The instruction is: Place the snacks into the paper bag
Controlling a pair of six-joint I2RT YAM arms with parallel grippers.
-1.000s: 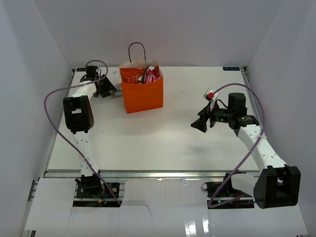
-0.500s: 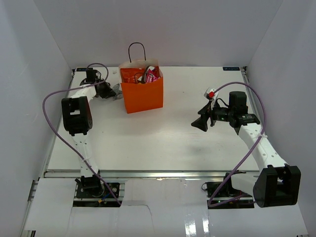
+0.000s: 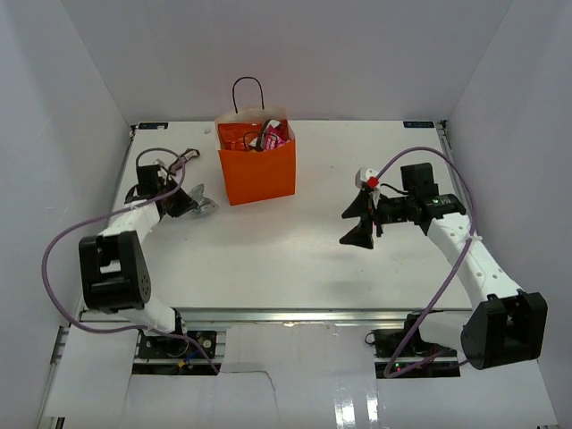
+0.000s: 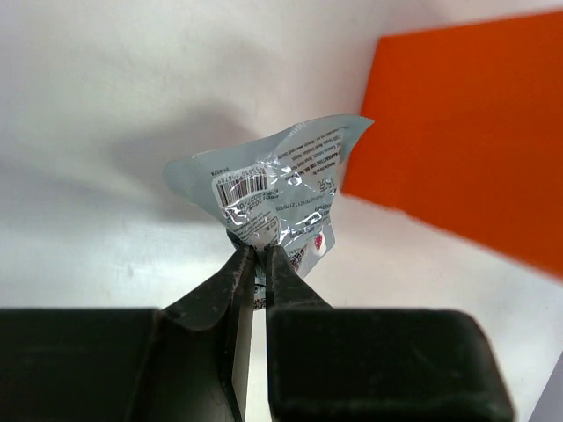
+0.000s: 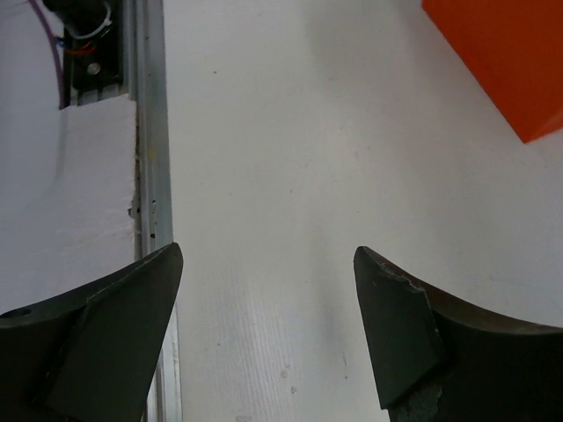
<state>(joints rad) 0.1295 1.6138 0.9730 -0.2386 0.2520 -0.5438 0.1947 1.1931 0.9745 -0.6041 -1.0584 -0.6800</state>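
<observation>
Left pincer [image 4: 255, 251] clenched on silver-grey packet [image 4: 273, 186] beside paper bag [image 4: 466, 132], arm folded low; right pincer [image 5: 268, 255] splayed wide above table [image 5: 264, 132]

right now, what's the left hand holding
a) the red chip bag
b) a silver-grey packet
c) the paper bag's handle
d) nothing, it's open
B: in the left wrist view the left hand is pinched shut on the crinkled silver-grey packet, which is outside the orange paper bag, off to its side.
</observation>
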